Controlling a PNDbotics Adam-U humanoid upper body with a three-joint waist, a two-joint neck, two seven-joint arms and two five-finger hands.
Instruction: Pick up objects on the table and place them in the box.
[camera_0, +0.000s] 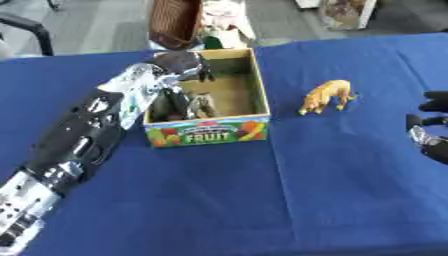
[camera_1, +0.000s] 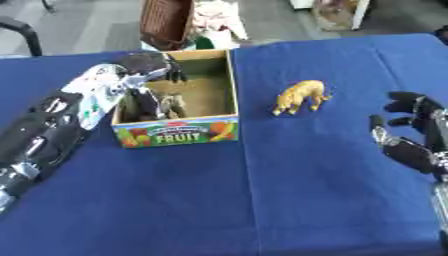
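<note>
An open cardboard box with a "FRUIT" label on its front stands left of centre on the blue table. My left arm reaches in from the lower left, and my left hand hangs over the box's back left corner. Inside the box lie a dark shape and a greyish toy; I cannot make out whether the hand touches them. A tan toy animal stands on the cloth to the right of the box. My right hand is held open at the right edge, fingers up, apart from the toy.
The blue cloth covers the whole table. Beyond the far edge stand a brown woven basket and some pale items. A dark chair arm shows at the upper left.
</note>
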